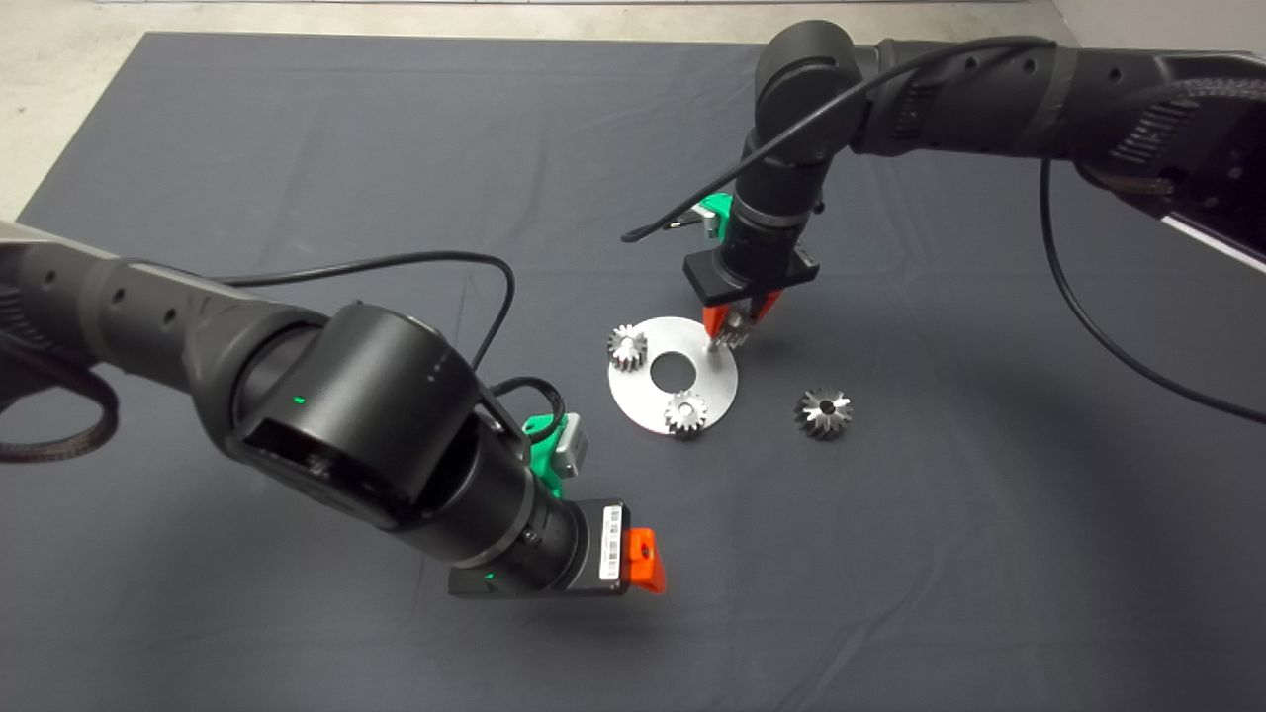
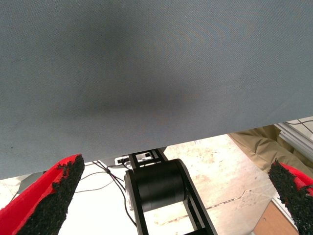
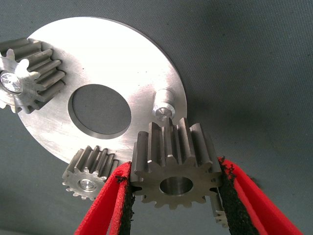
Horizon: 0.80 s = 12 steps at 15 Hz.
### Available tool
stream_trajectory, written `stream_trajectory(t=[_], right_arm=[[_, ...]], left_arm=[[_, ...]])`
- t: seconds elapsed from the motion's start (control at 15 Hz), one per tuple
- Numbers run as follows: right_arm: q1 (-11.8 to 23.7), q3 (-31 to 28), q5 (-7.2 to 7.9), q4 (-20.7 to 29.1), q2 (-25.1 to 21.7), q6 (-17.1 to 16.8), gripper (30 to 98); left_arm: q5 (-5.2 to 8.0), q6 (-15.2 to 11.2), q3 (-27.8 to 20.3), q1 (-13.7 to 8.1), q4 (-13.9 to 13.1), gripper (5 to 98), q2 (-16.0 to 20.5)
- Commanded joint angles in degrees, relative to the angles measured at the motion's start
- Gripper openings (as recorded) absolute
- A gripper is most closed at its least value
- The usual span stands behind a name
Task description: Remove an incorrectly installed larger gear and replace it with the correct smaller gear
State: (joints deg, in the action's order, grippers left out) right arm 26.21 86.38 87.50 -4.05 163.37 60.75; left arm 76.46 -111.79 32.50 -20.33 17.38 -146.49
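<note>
- The left claw (image 1: 643, 560) waits with fingers apart, in front of the round silver metal plate (image 1: 648, 405).
- The right claw (image 1: 733, 323) clamps the small silver toothed smaller gear (image 3: 173, 169) by its rim, above the plate's bare peg (image 3: 163, 104).
- This gear seems rigid, heavy and slippery, so gripping across the teeth suits it.
- The wide silver flared larger gear (image 1: 823, 411) lies on the tabletop right of the plate.

Light: I'm seeing even, bright overhead | glare shining off disc (image 1: 675, 376) | my arms casting soft shadows on mat (image 1: 297, 148) | focus holding sharp
</note>
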Motion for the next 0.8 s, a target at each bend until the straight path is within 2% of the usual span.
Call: stream_trajectory(t=[0.0,0.33,0.73], right_arm=[[-0.81,0.25,7.50,2.11,0.07,0.07,41.6],[-1.15,5.00,7.42,2.14,1.06,-1.77,41.6],[-1.33,5.36,7.42,2.03,2.36,-1.95,41.6]], left_arm=[[-0.08,-0.01,-0.35,-0.94,-0.51,97.9,0.11],[-0.08,-0.01,-0.17,-0.94,-0.51,97.9,0.11],[0.01,0.17,-0.17,-0.94,-0.51,97.9,0.11]])
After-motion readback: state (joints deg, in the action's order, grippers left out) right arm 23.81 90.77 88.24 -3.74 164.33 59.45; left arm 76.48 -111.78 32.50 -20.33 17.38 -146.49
